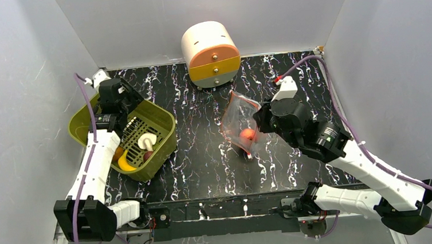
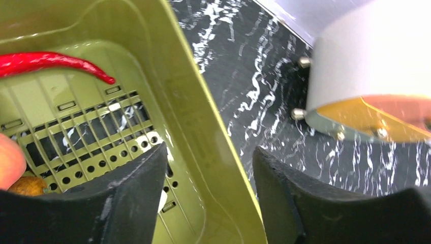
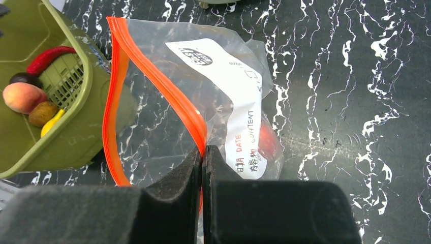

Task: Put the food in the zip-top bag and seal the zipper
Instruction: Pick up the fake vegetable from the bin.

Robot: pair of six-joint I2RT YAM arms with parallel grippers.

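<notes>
Landmark: the olive-green basket (image 1: 163, 121), slotted floor, on the black marbled table (image 1: 205, 163).

Just right of the basket, apart from it: the zip-top bag (image 1: 237, 116), clear and crinkly, propped up off the table, with a white label on its side. Along its mouth, the zipper (image 3: 114, 101), its 2 red-orange lips bowed apart and unsealed. Low inside the bag: 1 round red-orange fruit (image 1: 248, 134).

On the bag's side away from the basket: the right gripper (image 3: 203, 152), jaws pressed together, pinching 1 lip of the zipper between the black fingers.

Above the basket: the left gripper (image 2: 211, 152), jaws spread. From its wrist view, 1 black finger over the basket's floor and the other out past the basket's wall, the rim running between them. No telling whether either finger touches the plastic; nothing held.

In the basket — the rest of the food:
- red chilli (image 2: 51, 61) along the floor
- peach (image 3: 23, 97)
- dark purple ball (image 3: 23, 79), beside the peach
- brown piece (image 3: 43, 113)
- yellow piece (image 3: 51, 124)
- white mushroom (image 1: 146, 141)

Beyond the basket, to its right, by the back wall: cream drum (image 1: 210, 53) with an orange and a yellow drawer front, on small feet.
</notes>
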